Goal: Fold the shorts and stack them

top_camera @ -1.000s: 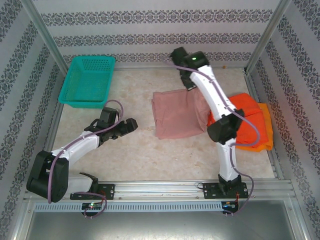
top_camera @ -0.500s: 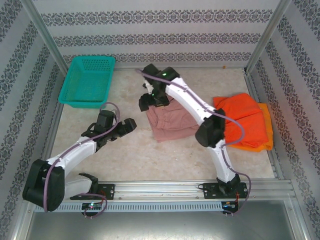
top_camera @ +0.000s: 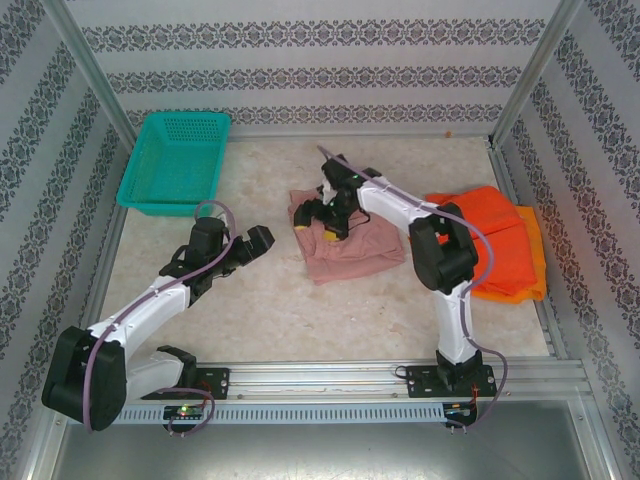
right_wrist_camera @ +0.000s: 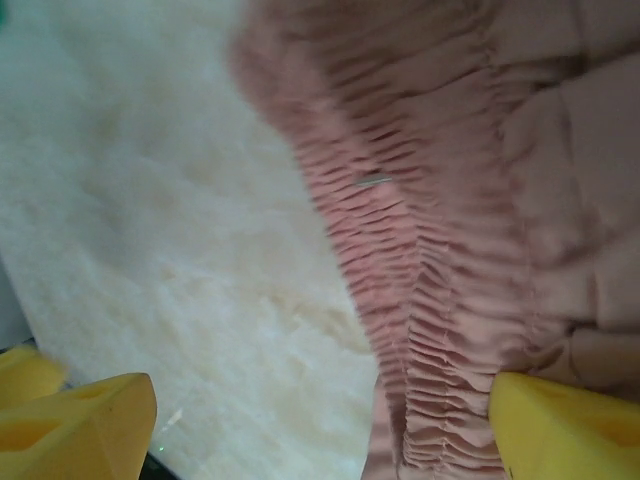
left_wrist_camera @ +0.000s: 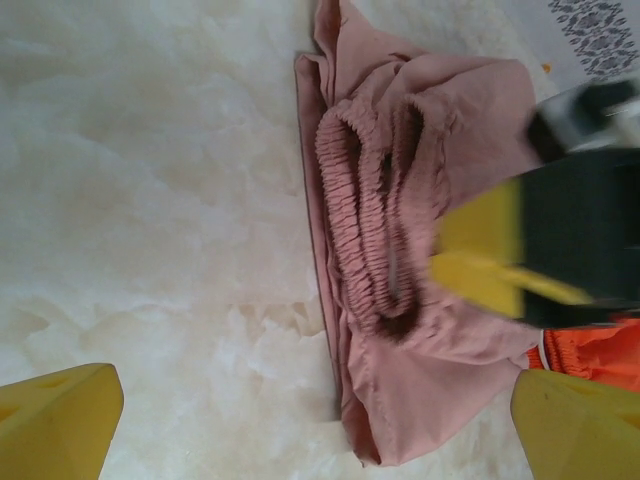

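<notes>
At the middle of the table (top_camera: 260, 300) lie the dusty pink shorts (top_camera: 350, 250), folded into a rumpled bundle with the gathered elastic waistband (left_wrist_camera: 350, 200) bunched on top toward the bundle's left side. Off to the right, near the table's right edge, the red-orange shorts (top_camera: 490, 230) rest on the yellow-orange shorts (top_camera: 535, 265), whose cloth shows past the right and near sides. The red-orange pair sits just beside the pink one, but the right arm hides whether they touch. The right gripper (top_camera: 315, 222) hangs over the far left part of the pink bundle with its jaws spread apart and nothing pinched. In the right wrist view its yellow fingers (right_wrist_camera: 90, 420) stand at the two lower corners with the ruffled waistband beneath them, the picture somewhat blurred. The left gripper (top_camera: 262, 243) hangs well above bare table just to the left of the pink shorts and points toward them, jaws wide and empty. In its own wrist view the yellow fingertips flank the bundle's near edge without touching it. The teal mesh basket (top_camera: 175, 160) stands at the far left corner, well apart from all the cloth
</notes>
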